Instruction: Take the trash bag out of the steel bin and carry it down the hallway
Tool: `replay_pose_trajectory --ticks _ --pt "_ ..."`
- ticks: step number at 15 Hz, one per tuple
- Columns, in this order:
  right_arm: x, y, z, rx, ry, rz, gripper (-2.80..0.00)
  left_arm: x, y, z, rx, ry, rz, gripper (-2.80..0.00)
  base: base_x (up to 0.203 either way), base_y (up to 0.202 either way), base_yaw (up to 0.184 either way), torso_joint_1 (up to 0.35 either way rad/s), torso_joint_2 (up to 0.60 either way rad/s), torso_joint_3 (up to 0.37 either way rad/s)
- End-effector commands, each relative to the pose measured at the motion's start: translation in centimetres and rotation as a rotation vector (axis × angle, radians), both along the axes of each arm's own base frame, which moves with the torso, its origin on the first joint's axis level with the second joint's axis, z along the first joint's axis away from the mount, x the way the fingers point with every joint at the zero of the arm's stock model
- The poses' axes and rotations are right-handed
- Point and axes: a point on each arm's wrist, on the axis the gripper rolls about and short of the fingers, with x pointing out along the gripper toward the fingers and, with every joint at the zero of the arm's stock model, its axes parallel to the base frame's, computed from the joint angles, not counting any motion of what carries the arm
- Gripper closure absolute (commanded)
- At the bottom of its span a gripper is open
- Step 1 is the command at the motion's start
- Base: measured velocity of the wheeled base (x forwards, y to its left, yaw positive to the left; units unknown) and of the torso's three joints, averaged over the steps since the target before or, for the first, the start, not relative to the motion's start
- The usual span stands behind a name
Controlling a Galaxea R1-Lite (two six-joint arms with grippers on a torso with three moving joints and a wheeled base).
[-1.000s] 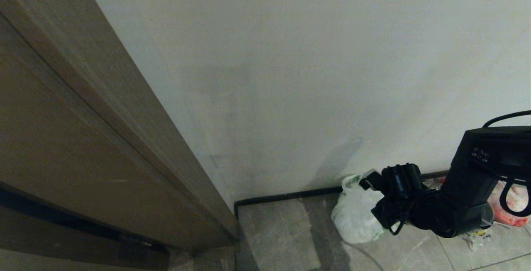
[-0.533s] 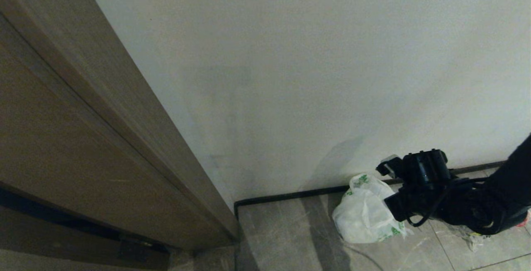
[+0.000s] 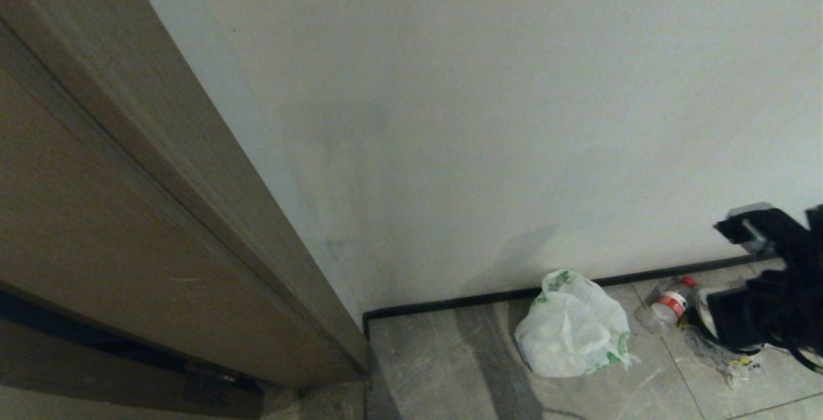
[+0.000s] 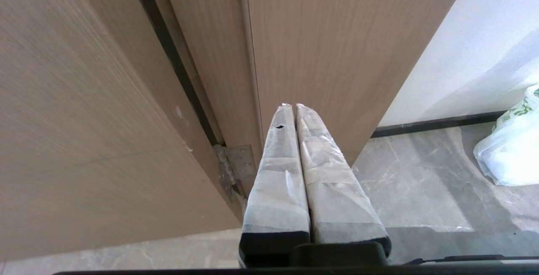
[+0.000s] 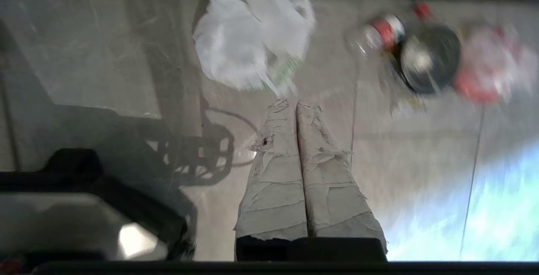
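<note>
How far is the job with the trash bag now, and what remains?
Done: the trash bag lies on the hallway floor by the wall, out of the steel bin. In hand: nothing; the right hand is shut and empty. Left: apparently nothing, unless the bag must go farther.

You face a plain white wall (image 3: 488, 118); a black baseboard (image 3: 450, 302) edges the grey marble-look floor tiles (image 3: 443, 368), and left of the wall stands a brown wooden door frame (image 3: 128, 201).
</note>
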Motion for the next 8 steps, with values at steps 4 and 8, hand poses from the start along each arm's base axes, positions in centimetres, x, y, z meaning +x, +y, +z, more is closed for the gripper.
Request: replay_pose_trajectory --ticks 4,8 --pt "-13.1 -2.9 -1.4 0.089 -0.205 -0.118 0.0 0.0 0.0 0.0 0.0 0.0 0.0 0.0 0.0 0.0 0.0 0.0 0.0 0.0" --pt "-17.4 -2.6 -6.1 0.174 -0.215 -0.093 0.0 0.0 0.0 0.0 0.0 0.0 0.0 0.0 0.0 0.0 0.0 0.0 0.0 0.0"
